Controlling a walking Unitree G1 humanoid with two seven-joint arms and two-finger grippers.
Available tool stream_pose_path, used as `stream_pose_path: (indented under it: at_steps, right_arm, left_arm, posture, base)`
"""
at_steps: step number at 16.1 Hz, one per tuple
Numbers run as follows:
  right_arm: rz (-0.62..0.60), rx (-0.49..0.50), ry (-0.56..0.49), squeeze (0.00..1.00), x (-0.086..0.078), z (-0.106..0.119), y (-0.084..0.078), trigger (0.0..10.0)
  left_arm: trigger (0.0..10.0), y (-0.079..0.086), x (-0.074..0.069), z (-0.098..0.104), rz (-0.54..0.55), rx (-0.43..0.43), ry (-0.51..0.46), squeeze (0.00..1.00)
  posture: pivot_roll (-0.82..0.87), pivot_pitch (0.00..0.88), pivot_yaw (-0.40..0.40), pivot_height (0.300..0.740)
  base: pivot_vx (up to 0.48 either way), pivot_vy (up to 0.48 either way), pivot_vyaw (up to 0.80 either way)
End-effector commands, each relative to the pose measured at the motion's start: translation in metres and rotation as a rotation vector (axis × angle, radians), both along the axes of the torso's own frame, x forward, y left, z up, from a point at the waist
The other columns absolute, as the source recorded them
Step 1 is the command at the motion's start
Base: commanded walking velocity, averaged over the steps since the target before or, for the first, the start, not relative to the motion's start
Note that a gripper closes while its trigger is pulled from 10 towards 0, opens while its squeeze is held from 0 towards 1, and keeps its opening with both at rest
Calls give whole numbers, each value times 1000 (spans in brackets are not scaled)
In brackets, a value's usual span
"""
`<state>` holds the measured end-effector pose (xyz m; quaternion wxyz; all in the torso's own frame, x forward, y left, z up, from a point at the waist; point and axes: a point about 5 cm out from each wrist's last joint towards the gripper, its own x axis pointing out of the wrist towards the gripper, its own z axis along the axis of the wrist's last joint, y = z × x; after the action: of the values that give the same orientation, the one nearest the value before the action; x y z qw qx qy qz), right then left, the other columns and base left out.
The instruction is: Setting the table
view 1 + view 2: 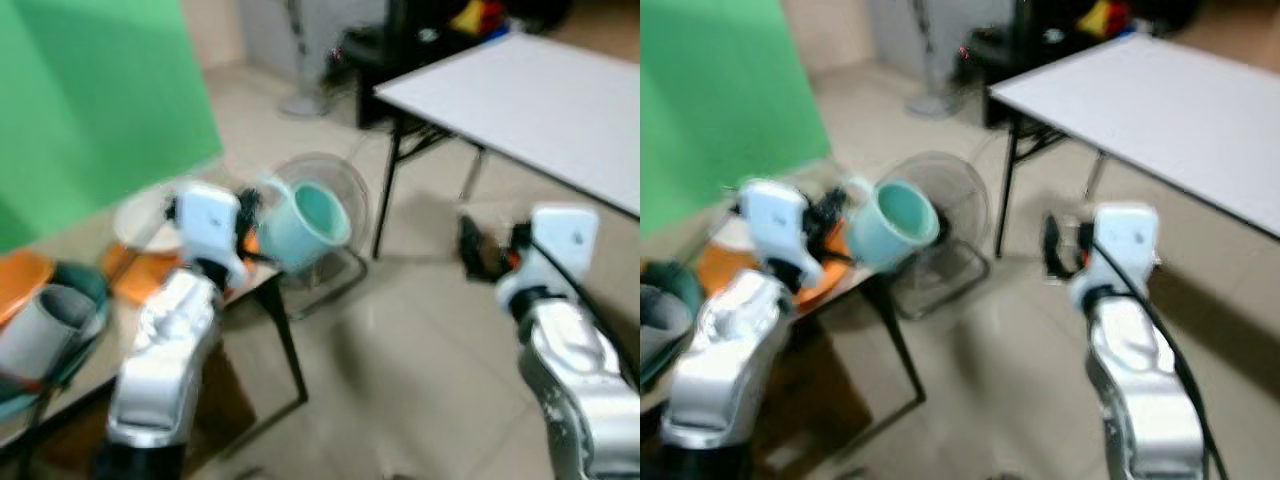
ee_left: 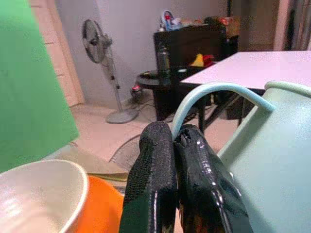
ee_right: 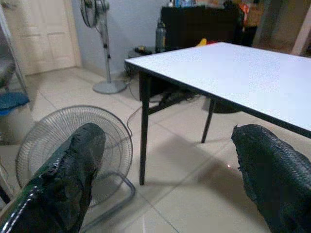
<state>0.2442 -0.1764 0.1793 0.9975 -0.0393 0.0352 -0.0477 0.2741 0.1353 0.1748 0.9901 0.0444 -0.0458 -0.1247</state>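
My left gripper (image 1: 252, 215) is shut on the thin handle of a mint-green mug (image 1: 305, 225), and the mug hangs tilted past the corner of a low side table (image 1: 262, 285). In the left wrist view the two black fingers (image 2: 160, 160) pinch the handle (image 2: 214, 89), with the mug's body (image 2: 272, 160) beside them. My right gripper (image 3: 170, 170) is open with nothing between its fingers, out over the floor and facing a white table (image 3: 228, 68). On the side table are an orange plate (image 1: 140, 275), a white bowl (image 2: 34, 194) and a grey cup (image 1: 45, 325).
A small floor fan (image 3: 73, 141) stands on the tiles between the side table and the white table (image 1: 540, 100). A green screen (image 1: 90, 100) rises at the left. A pedestal fan (image 2: 97, 39) and a dark cabinet (image 2: 194, 43) stand at the back wall.
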Motion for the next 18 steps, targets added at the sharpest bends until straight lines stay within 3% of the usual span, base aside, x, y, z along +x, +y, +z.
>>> stream_pose_path:
  at_steps: [1,6,11,18]
  right_arm:
    - [45,14,7,0,2,0,9,10000]
    - [50,38,13,0,3,0,11,10000]
    - [47,51,9,0,4,0,12,10000]
    - [61,56,-17,0,7,5,14,10000]
  left_arm:
    - [10000,10,1,5,41,10,-22,0]
    - [10000,10,0,7,17,2,-15,0]
    - [10000,8,3,10,-1,5,-15,0]
    - [10000,9,6,8,19,-14,-4,0]
  posture:
    - [50,0,46,740]
    - [56,0,44,740]
    - [54,0,54,740]
    - [51,0,53,740]
  base:
    - [0,0,0]
    - [250,0,0]
    - [399,0,-745]
    - [403,0,0]
